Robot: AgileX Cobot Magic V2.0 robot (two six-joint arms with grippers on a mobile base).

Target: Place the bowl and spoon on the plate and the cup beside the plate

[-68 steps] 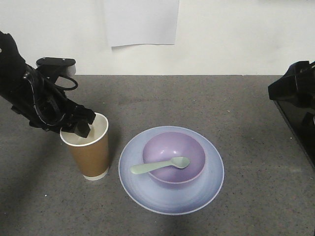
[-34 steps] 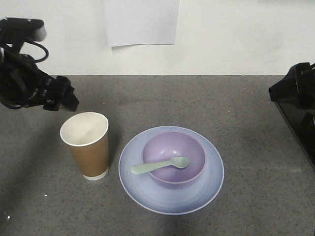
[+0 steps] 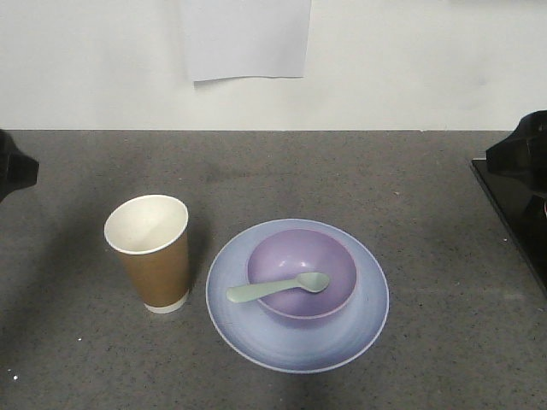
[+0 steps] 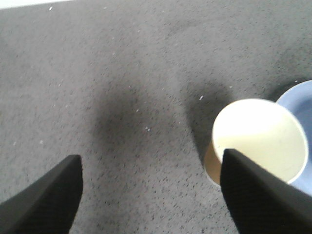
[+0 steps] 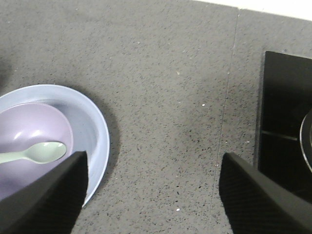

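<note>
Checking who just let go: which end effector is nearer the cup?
The left. The left end effector is open, high up and well to the left of the cup. The right end effector hovers open past the plate, on the side away from the cup.

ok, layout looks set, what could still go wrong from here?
Two things. The spoon lies across the bowl rim with its handle overhanging the plate, so a knock could tip it out. The cup is tall, empty and close to the plate; the left claw, open, is high up and well to its left, but a stray sweep could topple it.
</note>
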